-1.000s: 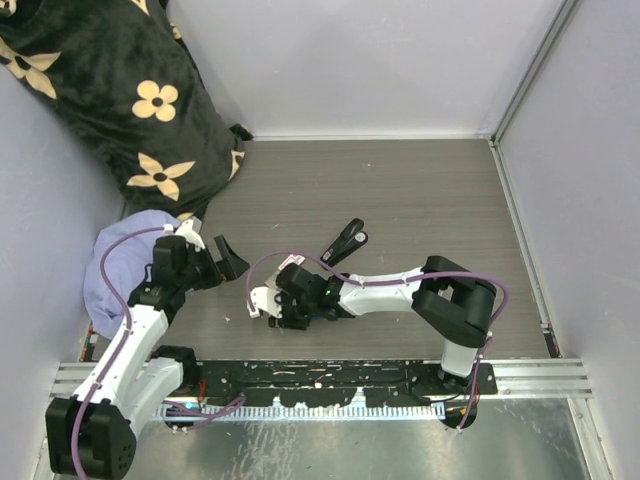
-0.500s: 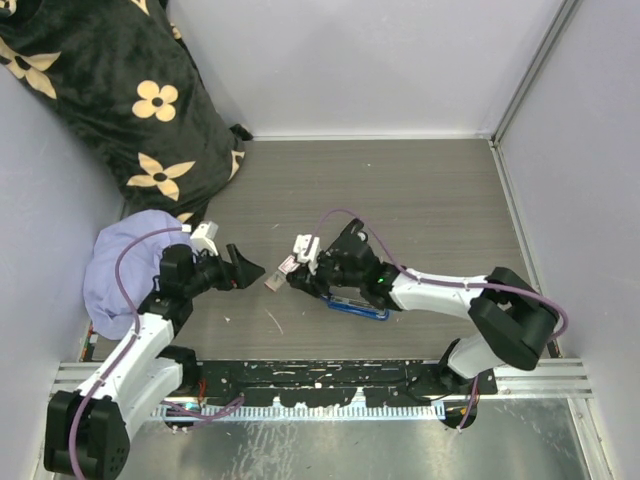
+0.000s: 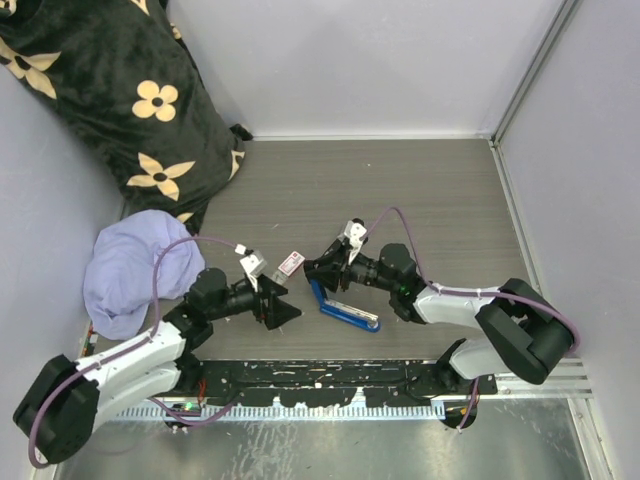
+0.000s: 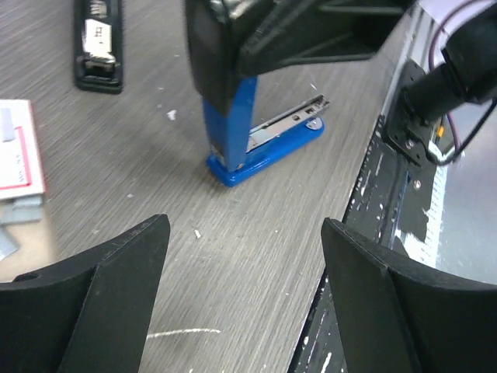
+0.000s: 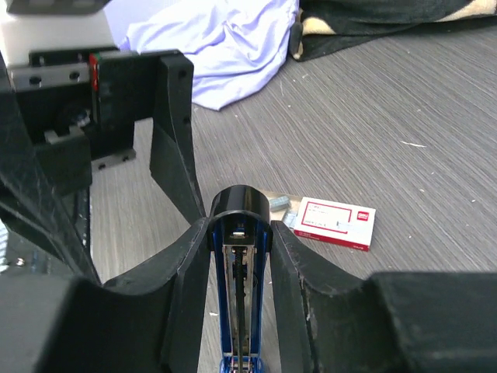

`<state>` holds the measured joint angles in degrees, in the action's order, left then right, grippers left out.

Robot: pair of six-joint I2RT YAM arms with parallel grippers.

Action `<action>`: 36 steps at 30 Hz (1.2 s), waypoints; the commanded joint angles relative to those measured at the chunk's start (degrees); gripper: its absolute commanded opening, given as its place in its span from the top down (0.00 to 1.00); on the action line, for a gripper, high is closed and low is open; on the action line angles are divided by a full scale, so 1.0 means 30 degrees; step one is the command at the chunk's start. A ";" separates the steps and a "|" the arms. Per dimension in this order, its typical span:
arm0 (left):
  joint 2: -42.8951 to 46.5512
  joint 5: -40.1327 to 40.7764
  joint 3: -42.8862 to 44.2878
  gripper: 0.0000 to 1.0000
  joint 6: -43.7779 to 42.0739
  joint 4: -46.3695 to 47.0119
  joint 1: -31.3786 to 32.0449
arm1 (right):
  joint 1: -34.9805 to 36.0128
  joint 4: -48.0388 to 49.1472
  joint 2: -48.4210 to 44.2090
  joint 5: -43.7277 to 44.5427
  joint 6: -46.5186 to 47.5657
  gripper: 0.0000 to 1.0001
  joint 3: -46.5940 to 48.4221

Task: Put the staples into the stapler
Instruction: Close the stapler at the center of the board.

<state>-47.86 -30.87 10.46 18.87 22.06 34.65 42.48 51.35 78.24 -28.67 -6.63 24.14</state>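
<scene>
The right claw (image 5: 238, 227) clamps the raised top arm of the blue stapler (image 4: 233, 128), whose base rests on the bench (image 3: 420, 190). The left claw (image 4: 245, 225) hangs wide and empty. The staples box (image 5: 335, 223) lies flat on the bench near both, touched by neither.
</scene>
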 commanded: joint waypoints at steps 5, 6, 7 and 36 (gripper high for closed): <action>-0.3768 0.0543 0.0893 0.15 -0.2570 0.6365 0.2422 | -0.0321 0.6294 -0.0968 -0.1927 -0.2943 0.95 -0.1308; -0.4256 0.0492 0.1042 0.15 -0.2439 0.6958 0.2423 | -0.0327 0.6342 -0.1055 -0.2134 -0.2967 0.95 -0.1378; -0.4734 0.0449 0.1104 0.15 -0.2356 0.7618 0.2420 | -0.0305 0.6374 -0.1209 -0.2262 -0.2959 0.95 -0.1457; -0.7703 -0.3140 0.2133 0.63 0.1822 1.3740 0.3438 | -0.0310 0.6597 -0.2847 -0.5225 -0.4477 0.94 -0.1322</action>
<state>-70.78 -39.29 14.76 24.67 58.65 44.23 41.52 64.75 71.22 -43.42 -18.46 18.00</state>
